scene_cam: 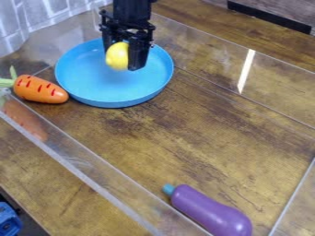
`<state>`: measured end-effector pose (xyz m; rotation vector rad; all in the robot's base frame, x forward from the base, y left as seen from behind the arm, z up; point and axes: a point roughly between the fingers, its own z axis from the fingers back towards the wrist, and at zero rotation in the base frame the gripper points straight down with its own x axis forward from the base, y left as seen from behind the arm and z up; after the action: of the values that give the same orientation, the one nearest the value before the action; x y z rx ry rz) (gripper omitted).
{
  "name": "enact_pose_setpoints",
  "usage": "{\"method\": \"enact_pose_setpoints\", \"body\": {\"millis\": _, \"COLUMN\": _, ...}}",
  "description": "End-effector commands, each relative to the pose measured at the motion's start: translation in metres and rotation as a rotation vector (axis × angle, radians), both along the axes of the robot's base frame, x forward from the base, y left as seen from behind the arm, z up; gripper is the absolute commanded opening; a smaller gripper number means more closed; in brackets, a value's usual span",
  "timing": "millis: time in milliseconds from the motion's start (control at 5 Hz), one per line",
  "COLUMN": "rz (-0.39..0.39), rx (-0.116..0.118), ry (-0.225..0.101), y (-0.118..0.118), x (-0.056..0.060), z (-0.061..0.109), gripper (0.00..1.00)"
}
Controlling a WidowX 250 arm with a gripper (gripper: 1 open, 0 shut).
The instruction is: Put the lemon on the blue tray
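The lemon (118, 56) is a small bright-yellow oval held between the black fingers of my gripper (127, 57). The gripper is shut on it and hangs over the far side of the blue tray (87, 81), a round shallow light-blue plate at the upper left. Whether the lemon touches the tray's floor I cannot tell. The arm comes down from the top edge of the view.
An orange carrot (37, 89) with a green top lies left of the tray. A purple eggplant (209, 211) lies at the bottom right. A clear acrylic wall (87, 166) runs diagonally across the wooden table in front.
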<state>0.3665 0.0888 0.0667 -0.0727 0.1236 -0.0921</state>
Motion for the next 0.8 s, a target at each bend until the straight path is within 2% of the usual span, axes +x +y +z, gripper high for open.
{"method": "enact_pose_setpoints", "body": {"millis": 0, "rz": 0.004, "rx": 0.011, "ry": -0.062, "y": 0.005, "x": 0.0087, "z": 0.0167, "gripper": 1.0}}
{"method": "enact_pose_setpoints", "body": {"millis": 600, "rz": -0.006, "rx": 0.007, "ry": -0.061, "y": 0.0064, "x": 0.0135, "z": 0.0099, "gripper": 1.0}}
